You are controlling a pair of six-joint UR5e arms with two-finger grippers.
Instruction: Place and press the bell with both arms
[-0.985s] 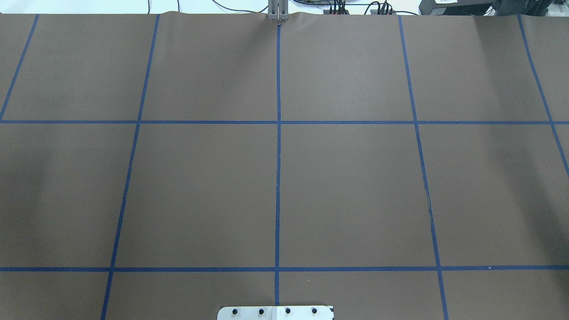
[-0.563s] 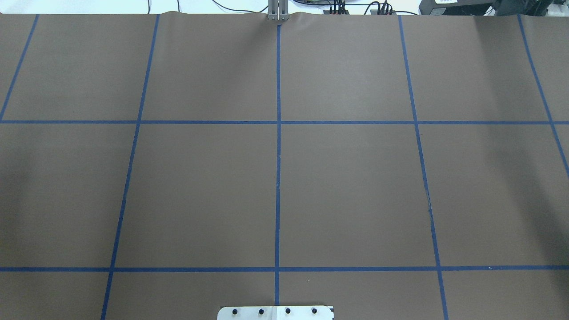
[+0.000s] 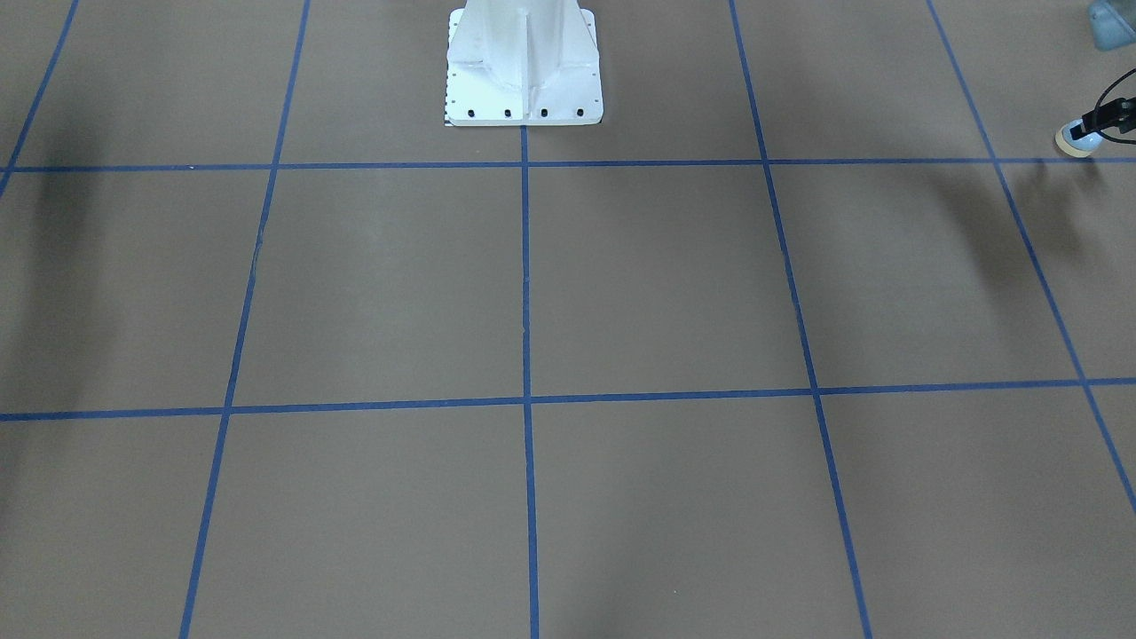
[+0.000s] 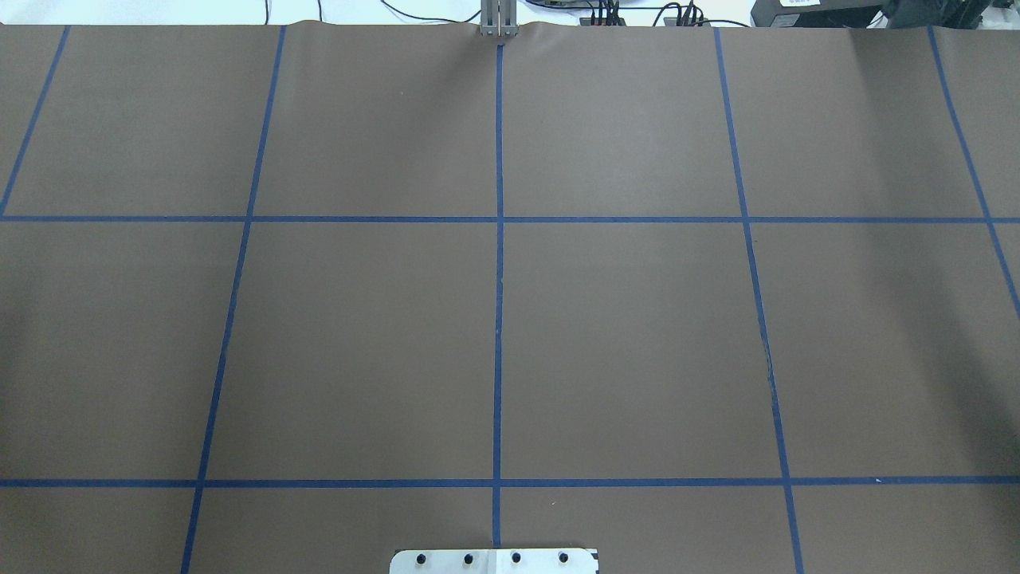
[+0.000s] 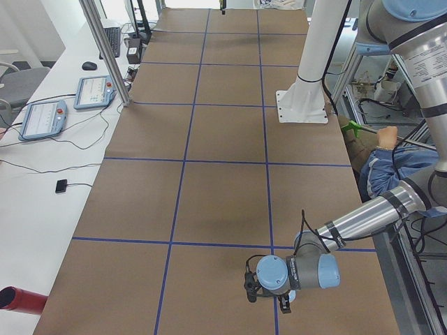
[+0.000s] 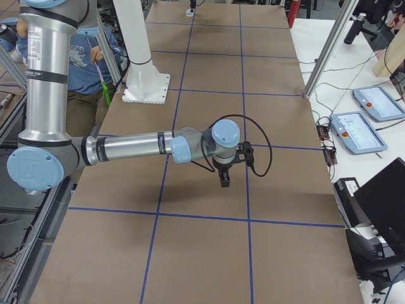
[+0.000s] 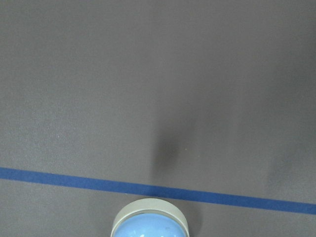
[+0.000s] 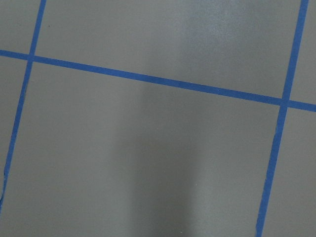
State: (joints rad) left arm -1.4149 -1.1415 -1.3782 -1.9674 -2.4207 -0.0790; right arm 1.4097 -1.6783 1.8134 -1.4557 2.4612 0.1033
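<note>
The bell [image 3: 1076, 142] is a small light-blue dome with a cream rim, at the table's end on my left, beside a blue tape line. It fills the bottom edge of the left wrist view [image 7: 150, 221]. My left gripper [image 3: 1090, 131] points down over it with black fingers, not holding it; the exterior left view [image 5: 283, 301] shows the same, but I cannot tell how far open they are. My right gripper [image 6: 224, 180] hangs above the table near the other end, with nothing seen in it; I cannot tell if it is open or shut. No arm shows in the overhead view.
The white bolted pedestal [image 3: 524, 71] stands at the table's robot side. A seated person [image 5: 391, 153] is beside it. Teach pendants [image 6: 361, 130] and a metal post [image 6: 323, 57] are on the white bench along the far side. Blue tape lines grid the brown table [image 4: 637, 335].
In the overhead view the dim shadow at the table's left side has shifted toward the picture's edge. Nothing else there has changed.
</note>
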